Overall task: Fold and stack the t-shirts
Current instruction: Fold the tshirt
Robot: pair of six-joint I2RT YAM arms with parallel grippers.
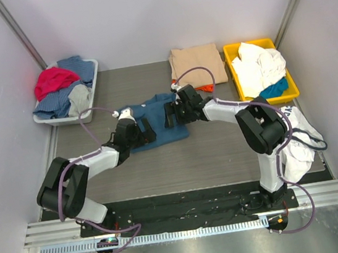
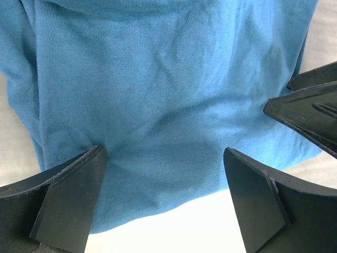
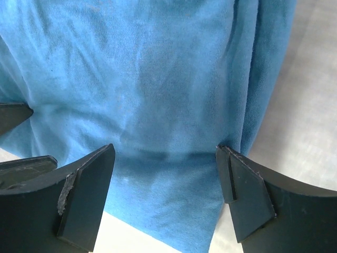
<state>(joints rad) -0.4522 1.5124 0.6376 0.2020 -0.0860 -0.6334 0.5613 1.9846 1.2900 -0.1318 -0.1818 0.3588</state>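
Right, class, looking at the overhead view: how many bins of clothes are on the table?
2. A grey bin sits at the far left corner and a yellow bin at the far right corner. No other bin shows in any view.

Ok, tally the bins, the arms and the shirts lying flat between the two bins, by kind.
Bins: 2 (grey bin, yellow bin)
Arms: 2 (left arm, right arm)
Shirts: 3 (blue shirt, tan shirt, orange shirt peeking from under the tan)
Total: 7
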